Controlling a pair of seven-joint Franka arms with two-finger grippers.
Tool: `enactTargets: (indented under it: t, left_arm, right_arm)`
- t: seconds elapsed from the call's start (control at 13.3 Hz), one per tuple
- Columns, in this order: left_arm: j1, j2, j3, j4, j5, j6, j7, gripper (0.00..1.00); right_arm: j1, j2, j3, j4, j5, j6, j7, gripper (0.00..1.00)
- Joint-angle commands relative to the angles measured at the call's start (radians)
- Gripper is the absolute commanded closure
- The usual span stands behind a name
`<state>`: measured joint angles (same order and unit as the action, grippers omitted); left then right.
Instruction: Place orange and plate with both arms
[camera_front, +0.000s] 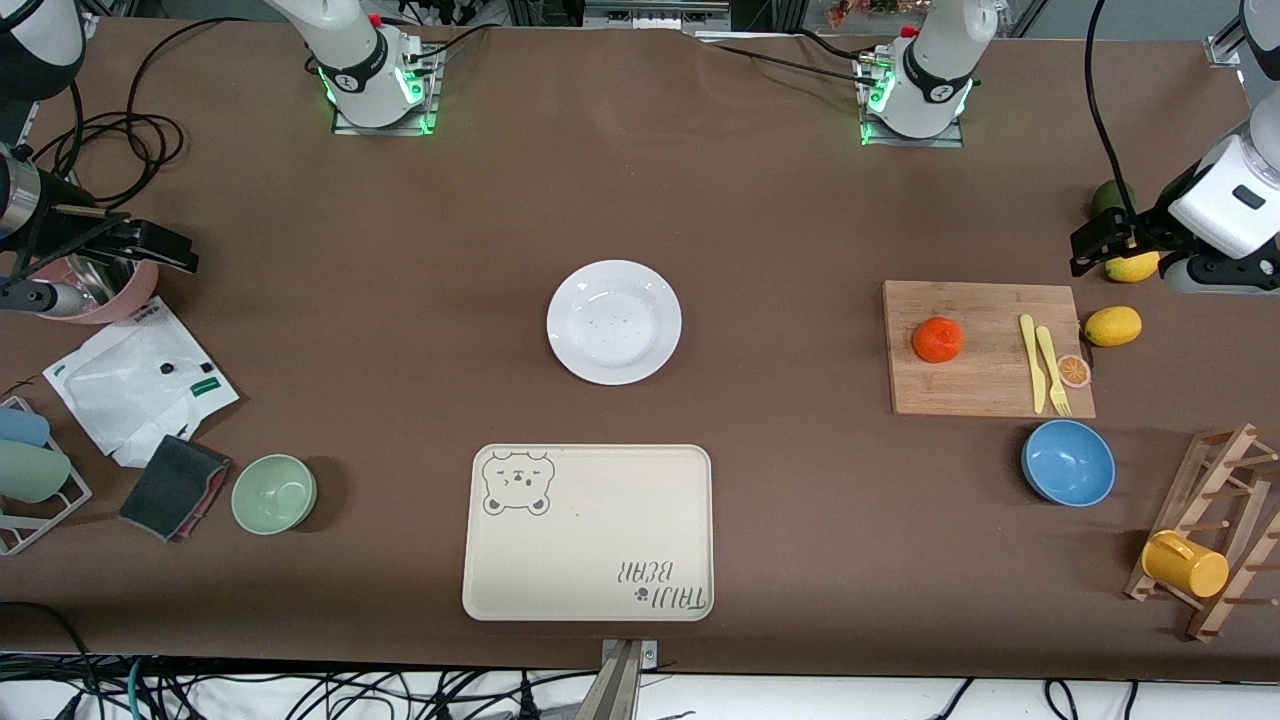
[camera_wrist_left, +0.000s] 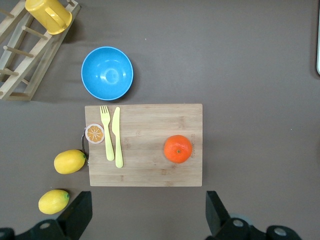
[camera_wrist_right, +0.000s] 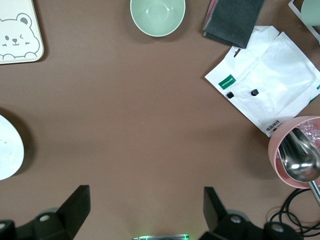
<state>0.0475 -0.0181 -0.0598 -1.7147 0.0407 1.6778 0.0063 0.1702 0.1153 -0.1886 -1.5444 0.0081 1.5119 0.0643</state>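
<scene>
The orange (camera_front: 938, 339) sits on a wooden cutting board (camera_front: 985, 385) toward the left arm's end of the table; it also shows in the left wrist view (camera_wrist_left: 178, 148). The white plate (camera_front: 614, 322) lies bare at the table's middle, and its edge shows in the right wrist view (camera_wrist_right: 7, 147). My left gripper (camera_front: 1088, 248) hangs open and empty up in the air by the lemons, beside the board; its wrist view shows it (camera_wrist_left: 147, 215) apart from the orange. My right gripper (camera_front: 172, 255) is open and empty over the right arm's end of the table (camera_wrist_right: 145, 210).
A beige bear-print tray (camera_front: 588, 532) lies nearer the front camera than the plate. On the board are a yellow fork and knife (camera_front: 1045, 365) and an orange-slice disc (camera_front: 1074, 371). Two lemons (camera_front: 1113, 326), a blue bowl (camera_front: 1068, 462), a mug rack (camera_front: 1210, 545), a green bowl (camera_front: 274, 493), a white bag (camera_front: 140, 375) and a pink bowl (camera_front: 115, 298) stand around.
</scene>
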Motion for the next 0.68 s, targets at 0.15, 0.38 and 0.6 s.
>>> enactTargets:
  t: [0.15, 0.38, 0.6]
  left_arm:
    - [-0.006, -0.003, 0.009, 0.012, -0.012, -0.016, 0.023, 0.0]
    - [-0.005, -0.003, 0.009, 0.01, -0.012, -0.016, 0.023, 0.0]
    - [-0.001, -0.003, 0.009, 0.01, -0.012, -0.016, 0.024, 0.0]
  right_arm:
    - [-0.006, 0.009, -0.002, 0.021, 0.018, -0.015, -0.011, 0.0]
    - [-0.006, 0.009, -0.002, 0.021, 0.018, -0.012, -0.012, 0.0]
    - [-0.006, 0.009, -0.002, 0.021, 0.018, -0.013, -0.014, 0.0]
